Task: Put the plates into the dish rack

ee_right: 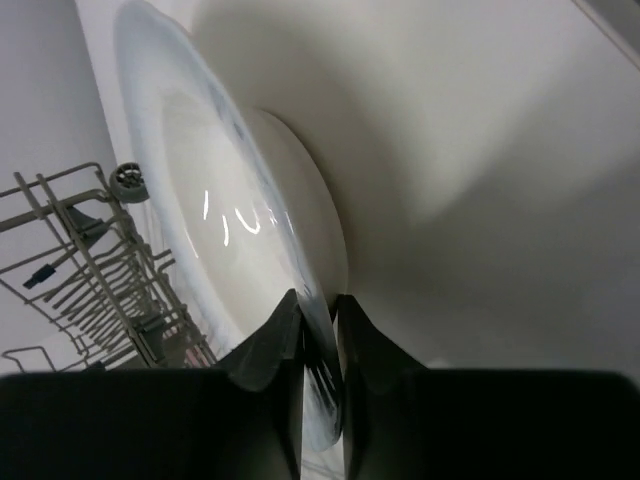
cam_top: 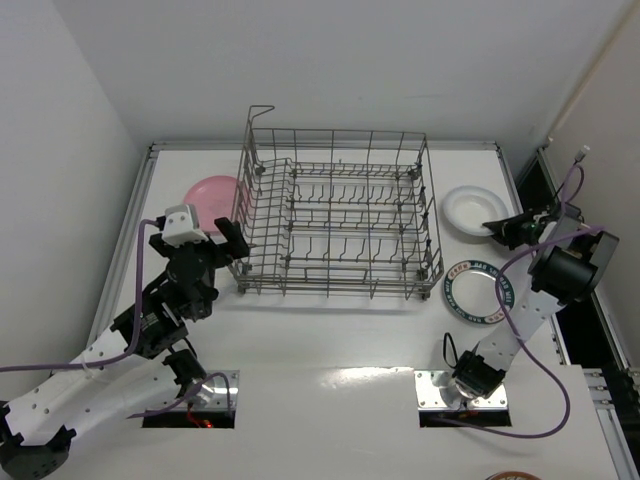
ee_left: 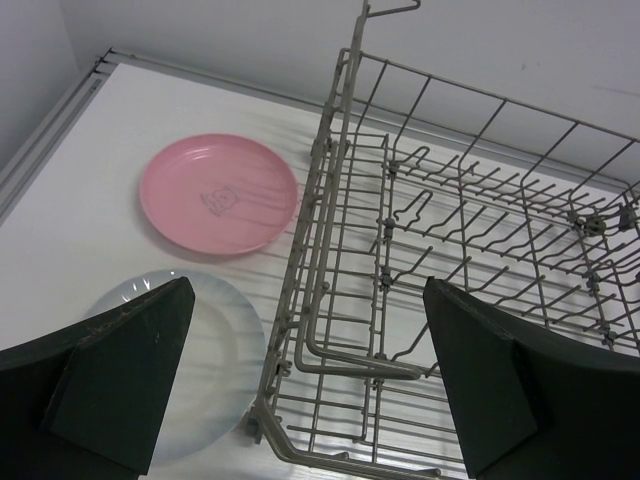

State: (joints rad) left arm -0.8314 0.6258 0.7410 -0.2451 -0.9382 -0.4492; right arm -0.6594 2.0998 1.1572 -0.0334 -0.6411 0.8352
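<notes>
Only the right wrist view shows the grip: the right gripper [ee_right: 318, 305] is pinched tight on the rim of the white plate [ee_right: 230, 200], one finger on each face. From above, that plate sits at 3 o'clock of the dish rack [cam_top: 340, 215], close to the table's [cam_top: 330, 340] right edge. The blue-rimmed plate [cam_top: 475, 292] lies flat at 4 o'clock, just beside the rack's corner.

The left wrist view adds a pale plate [ee_left: 200, 350] under the left gripper [ee_left: 308, 290] – hidden from above by the arm. Its jaws stand wide apart, holding nothing, at the rack's left wall. The pink plate [ee_left: 218, 195] lies at 10 o'clock of the rack, apart from the wire. A broad band of table separates the rack's near wall from the arm bases.
</notes>
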